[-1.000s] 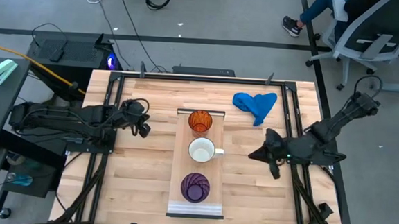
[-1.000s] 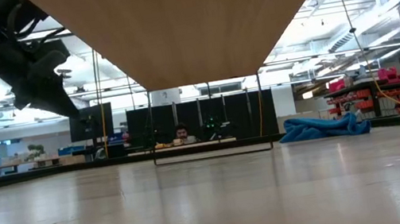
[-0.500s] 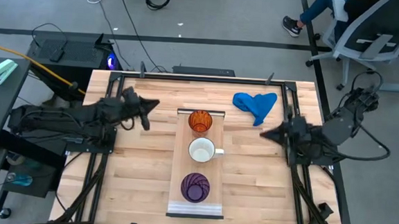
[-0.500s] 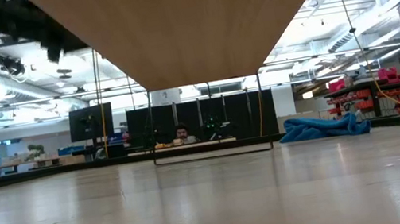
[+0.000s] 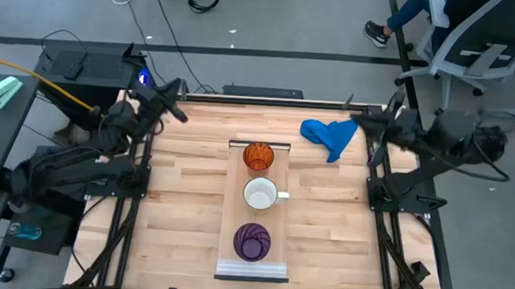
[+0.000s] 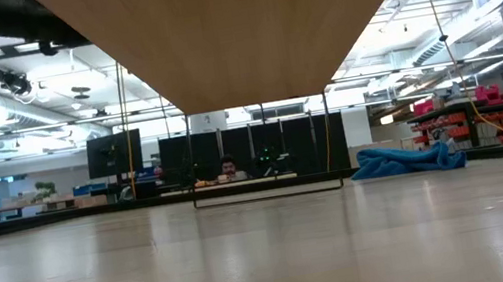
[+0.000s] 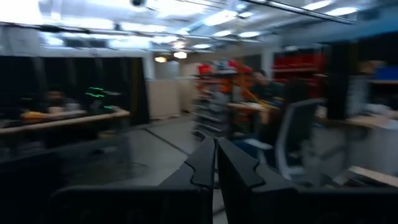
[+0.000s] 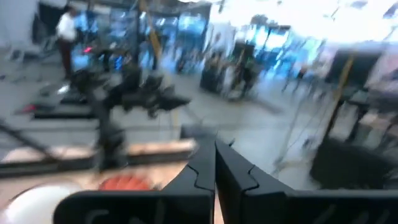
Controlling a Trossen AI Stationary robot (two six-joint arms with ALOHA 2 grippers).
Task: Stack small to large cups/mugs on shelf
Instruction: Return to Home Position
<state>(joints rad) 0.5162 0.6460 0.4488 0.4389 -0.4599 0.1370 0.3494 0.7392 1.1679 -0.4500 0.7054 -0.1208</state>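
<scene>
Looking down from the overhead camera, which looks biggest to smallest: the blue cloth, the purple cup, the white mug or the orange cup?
1. Crumpled blue cloth
2. Purple ribbed cup
3. White handled mug, nearly matching the purple one, so this order is unsure
4. Orange ribbed cup

One orange cup [image 5: 258, 156], one white mug [image 5: 260, 195], one purple cup [image 5: 252, 241] — one shelf [image 5: 278, 253], one blue cloth [image 5: 330, 135]

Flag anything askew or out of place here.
Nothing stands out: orange ribbed cup, white handled mug and purple ribbed cup stand upright in line on the narrow wooden shelf; crumpled blue cloth lies apart; left gripper and right gripper hang at far corners.
</scene>
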